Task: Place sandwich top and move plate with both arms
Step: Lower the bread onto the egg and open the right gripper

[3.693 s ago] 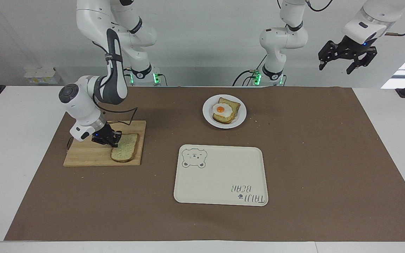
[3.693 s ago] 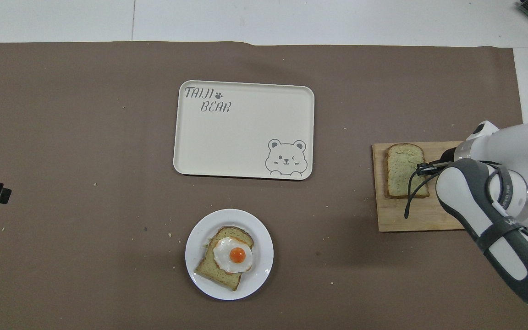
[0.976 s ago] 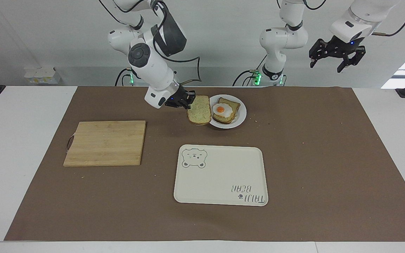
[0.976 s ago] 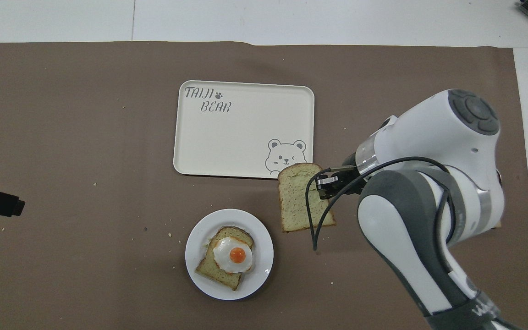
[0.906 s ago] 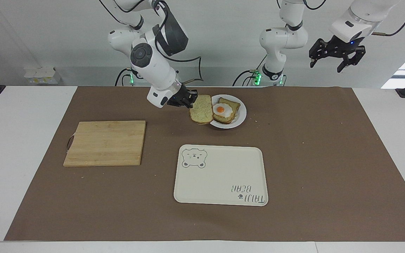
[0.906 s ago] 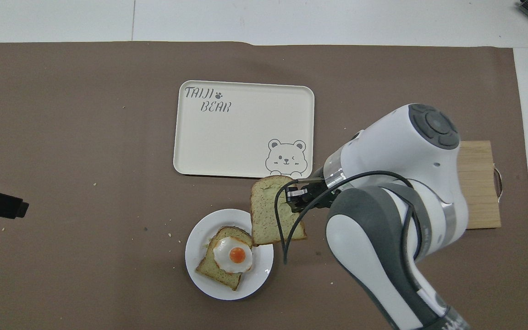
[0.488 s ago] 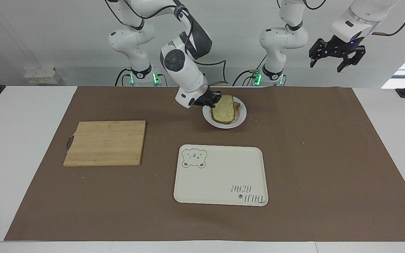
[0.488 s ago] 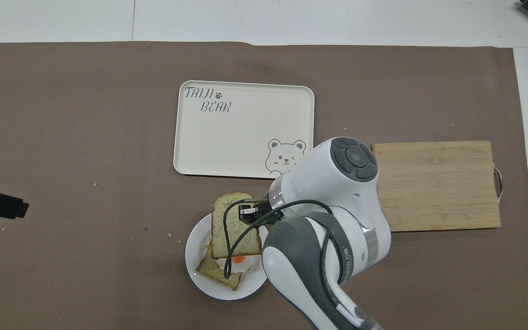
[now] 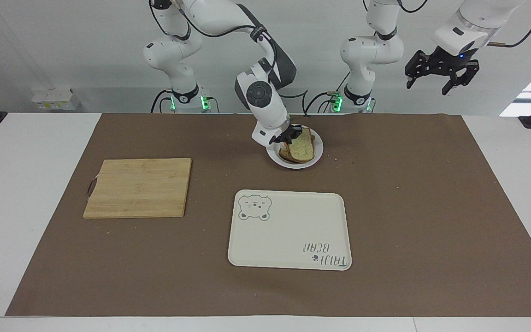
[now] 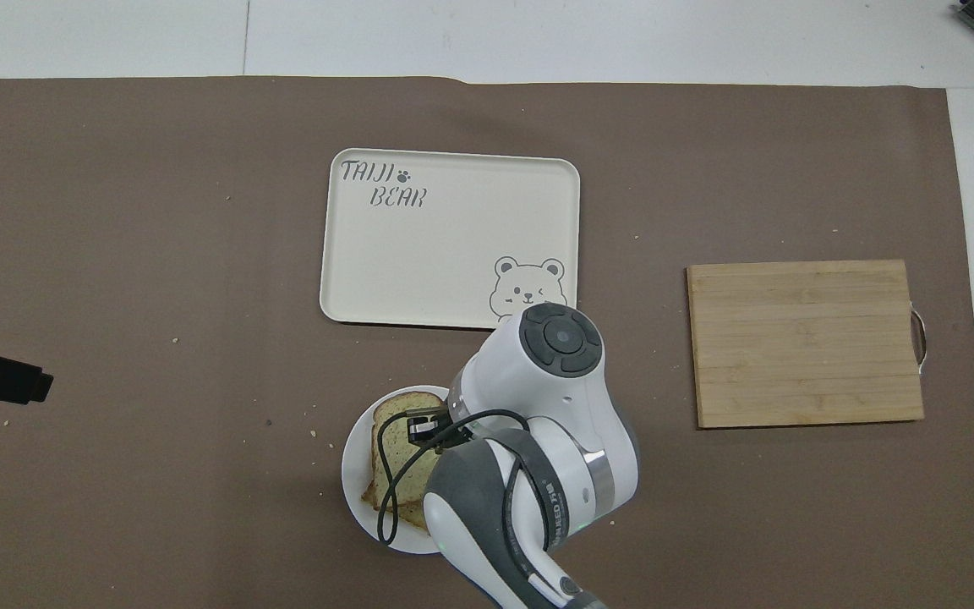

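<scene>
The sandwich top [image 9: 303, 147] [image 10: 390, 448], a pale speckled slice with a brown crust, lies tilted over the lower bread slice [image 10: 379, 493] on the white plate [image 9: 317, 154] [image 10: 354, 474]. The egg is hidden under it. My right gripper [image 9: 289, 136] [image 10: 424, 427] is shut on the top slice's edge toward the right arm's end of the table. Whether the top slice rests fully on the stack I cannot tell. My left gripper [image 9: 430, 83] [image 10: 5, 379] waits open, high in the air, off the left arm's end of the mat.
A cream tray with a bear print [image 9: 288, 230] [image 10: 449, 237] lies farther from the robots than the plate. A bare wooden cutting board [image 9: 138, 186] [image 10: 804, 342] sits toward the right arm's end. A brown mat [image 9: 431, 207] covers the table, with crumbs near the plate.
My right gripper carried the top slice from the cutting board to over the egg slice and lowered it, so the egg is now covered. The left arm has moved only slightly.
</scene>
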